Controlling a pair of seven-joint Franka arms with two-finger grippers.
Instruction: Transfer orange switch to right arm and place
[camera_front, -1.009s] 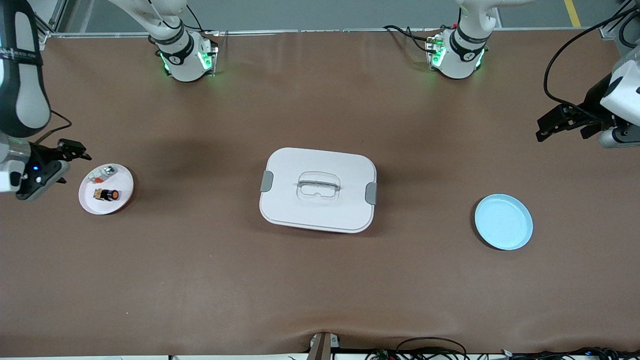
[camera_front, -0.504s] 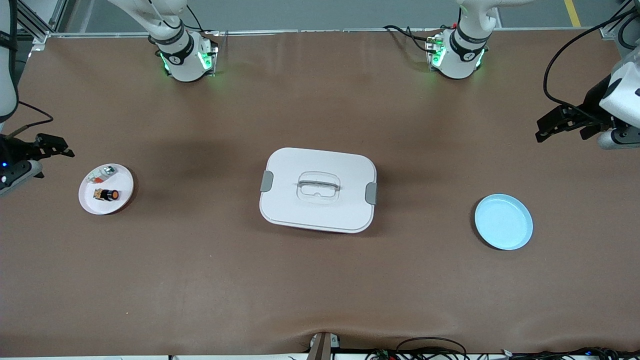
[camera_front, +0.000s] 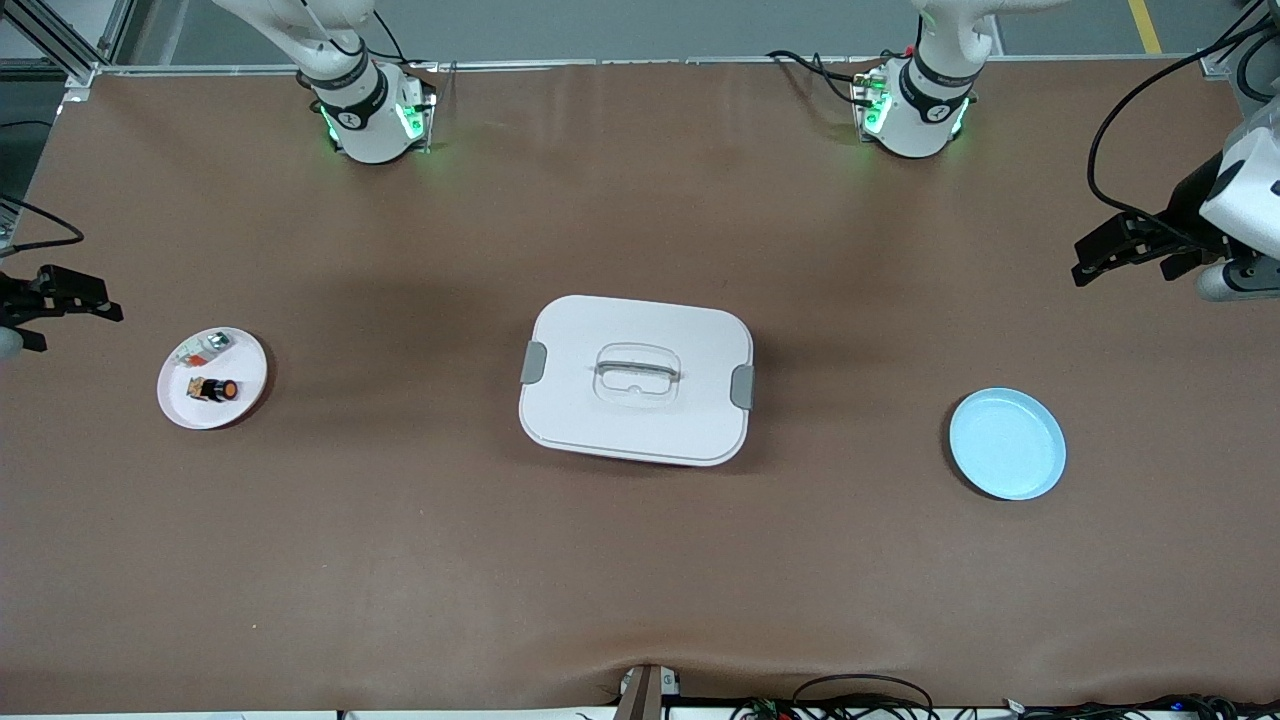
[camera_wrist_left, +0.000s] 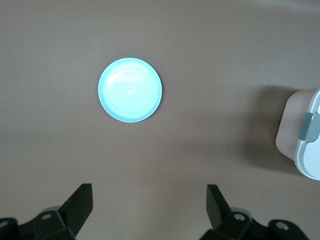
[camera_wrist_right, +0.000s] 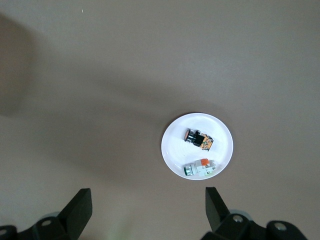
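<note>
The orange switch (camera_front: 214, 389) lies on its side on a small white plate (camera_front: 246, 366) at the right arm's end of the table. It also shows in the right wrist view (camera_wrist_right: 198, 138), on that white plate (camera_wrist_right: 220, 134). My right gripper (camera_front: 75, 292) is open and empty, up in the air over the table's edge beside the white plate; the right wrist view shows its jaws (camera_wrist_right: 147, 200) wide apart. My left gripper (camera_front: 1100, 256) is open and empty, high over the left arm's end of the table, its jaws (camera_wrist_left: 148, 195) wide apart.
A white-and-grey part (camera_front: 206, 346) shares the white plate (camera_wrist_right: 200, 168). A white lidded box (camera_front: 637, 380) with grey clips stands mid-table. An empty light blue plate (camera_front: 1007, 443) lies toward the left arm's end and shows in the left wrist view (camera_wrist_left: 130, 90).
My right gripper has drawn away from the white plate toward the table's edge, and most of the right arm has left the front view. The left arm has hardly moved.
</note>
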